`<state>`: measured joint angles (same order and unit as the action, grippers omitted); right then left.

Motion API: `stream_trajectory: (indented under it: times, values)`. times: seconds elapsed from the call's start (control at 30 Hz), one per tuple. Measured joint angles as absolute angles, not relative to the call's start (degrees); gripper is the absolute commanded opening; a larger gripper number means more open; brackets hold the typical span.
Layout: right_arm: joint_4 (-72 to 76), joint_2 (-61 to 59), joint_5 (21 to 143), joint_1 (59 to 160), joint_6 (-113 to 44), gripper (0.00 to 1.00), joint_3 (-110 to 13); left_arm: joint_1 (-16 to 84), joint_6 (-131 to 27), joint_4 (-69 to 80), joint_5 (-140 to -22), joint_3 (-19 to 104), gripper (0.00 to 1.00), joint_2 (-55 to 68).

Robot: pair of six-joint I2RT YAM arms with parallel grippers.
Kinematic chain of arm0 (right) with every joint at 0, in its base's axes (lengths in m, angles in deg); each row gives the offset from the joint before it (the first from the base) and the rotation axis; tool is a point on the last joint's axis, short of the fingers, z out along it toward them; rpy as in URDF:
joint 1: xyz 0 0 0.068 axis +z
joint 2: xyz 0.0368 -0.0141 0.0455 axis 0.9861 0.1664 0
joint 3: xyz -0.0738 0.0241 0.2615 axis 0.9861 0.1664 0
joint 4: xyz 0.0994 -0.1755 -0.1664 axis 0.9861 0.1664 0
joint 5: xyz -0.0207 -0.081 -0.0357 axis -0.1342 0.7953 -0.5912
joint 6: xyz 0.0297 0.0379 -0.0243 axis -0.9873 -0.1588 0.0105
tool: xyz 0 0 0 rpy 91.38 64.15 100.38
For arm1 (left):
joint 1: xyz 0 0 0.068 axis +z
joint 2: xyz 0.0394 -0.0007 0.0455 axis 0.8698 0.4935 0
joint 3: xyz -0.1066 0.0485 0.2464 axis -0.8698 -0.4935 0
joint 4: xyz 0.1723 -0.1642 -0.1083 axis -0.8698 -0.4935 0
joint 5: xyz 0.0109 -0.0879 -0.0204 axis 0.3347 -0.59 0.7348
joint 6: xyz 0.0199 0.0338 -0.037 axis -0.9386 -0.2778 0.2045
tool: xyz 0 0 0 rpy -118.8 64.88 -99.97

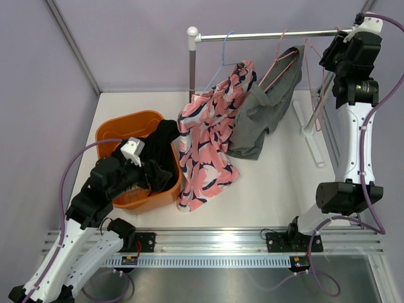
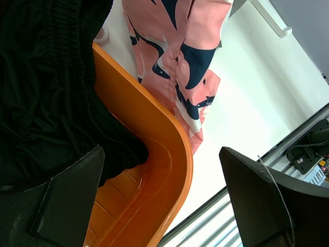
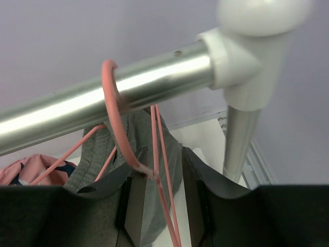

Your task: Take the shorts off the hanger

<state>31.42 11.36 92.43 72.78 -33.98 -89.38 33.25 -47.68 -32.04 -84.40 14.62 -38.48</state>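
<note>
The right end effector (image 3: 163,162) is sitting up high, just under the silver rail (image 3: 61,110) and near its white end cap. Its two fingers (image 3: 139,200) are standing a little apart. A thin pink wire is running down through the gap between them, and nothing is getting squeezed. Right above the fingers, the hook of the pink hanger (image 3: 110,110) is looping over the rail.

Just past the fingers and a bit to their left, the gray shorts (image 3: 87,170) are hanging from pink wires. They are hanging long-ways, with the top edge up by the rail and the legs pointing down toward the worktop (image 1: 271,183). Farther along the rail, the pink shorts (image 1: 208,145) with dark blue shapes are hanging the same way on a blue hanger (image 1: 221,63). Their low end is sagging down beside the orange basket (image 1: 117,129).

The left end effector (image 2: 162,154) is hovering over that basket with its fingers spread wide, holding nothing. Black cloth (image 2: 46,87) is lying in the basket, under its left finger.
</note>
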Motion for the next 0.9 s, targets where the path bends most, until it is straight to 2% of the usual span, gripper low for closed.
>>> stream_trajectory:
  times: [0.2,0.3,0.37,0.5,0.67,0.9]
  values:
    - [33.3,3.7,97.8,72.8,-38.8,0.42,-86.5,33.3,-47.7,-32.4,-84.4,14.6,0.99,-38.5]
    - [35.3,0.0,100.3,73.9,-40.6,0.48,-86.3,33.3,-47.7,-32.6,-84.4,14.6,0.99,-38.5]
    - [36.3,-1.9,103.9,77.5,-40.6,0.52,-86.3,33.3,-47.7,-32.7,-84.4,14.6,0.99,-38.5]
    - [37.7,-4.4,107.2,89.2,-40.3,0.53,-86.3,33.3,-47.7,-32.8,-84.4,14.6,0.99,-38.5]
    - [37.6,-3.7,111.0,95.2,-40.3,0.56,-85.7,33.3,-47.7,-32.8,-84.1,14.6,0.99,-38.5]
    - [35.3,4.1,114.2,98.5,-41.2,0.63,-85.4,33.3,-47.7,-32.8,-84.0,14.6,0.99,-38.1]
